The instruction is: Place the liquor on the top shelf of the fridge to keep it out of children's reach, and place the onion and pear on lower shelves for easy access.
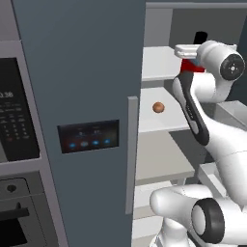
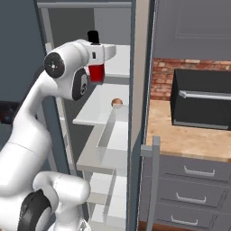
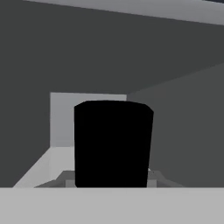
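Pincer (image 2: 96,72) grips the liquor (image 2: 94,67) in front of the top shelf (image 1: 159,65), open space behind.

The oven's dark display panel (image 1: 13,116) shows pale digits, partly cut off, reading roughly "0.38"; nothing else is legible.

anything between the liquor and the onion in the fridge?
Only the top shelf. In the right base view the liquor is at that shelf's level in the gripper; the onion sits alone on the shelf below.
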